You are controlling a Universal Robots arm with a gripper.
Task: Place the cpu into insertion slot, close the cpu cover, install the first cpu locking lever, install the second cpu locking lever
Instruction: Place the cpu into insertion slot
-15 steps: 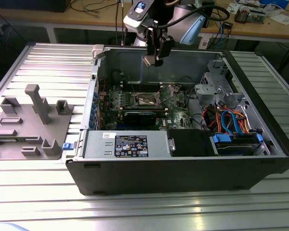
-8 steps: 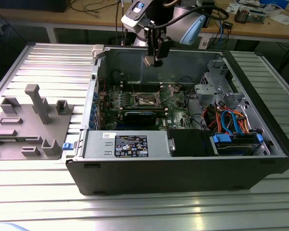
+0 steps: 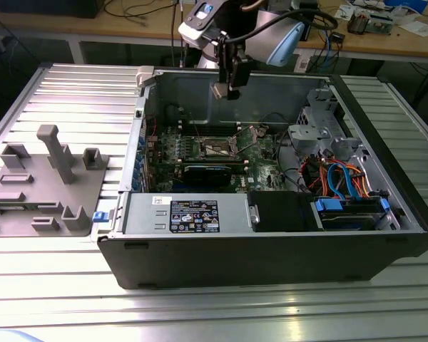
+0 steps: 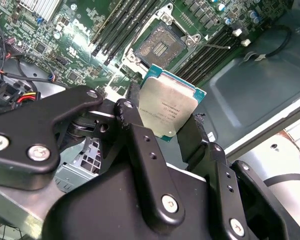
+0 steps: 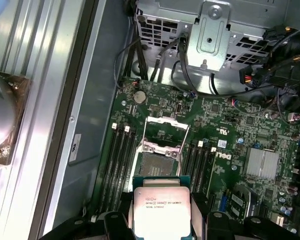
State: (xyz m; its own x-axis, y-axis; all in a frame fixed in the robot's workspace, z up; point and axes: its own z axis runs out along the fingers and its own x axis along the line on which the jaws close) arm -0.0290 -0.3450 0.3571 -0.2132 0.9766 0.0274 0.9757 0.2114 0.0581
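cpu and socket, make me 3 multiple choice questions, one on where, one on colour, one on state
1. Where is the cpu?
A. held in the hand, above the circuit board
B. seated in the insertion slot
C. in a person's palm

2. What colour is the circuit board?
A. blue
B. green
C. red

3. What state is the insertion slot in?
A. empty
B. holding a chip
C. shut under a plate

Key:
1 A: both wrist views show the hand gripping its edges.
2 B: green surrounds the slot.
3 A: its bare contact grid shows.
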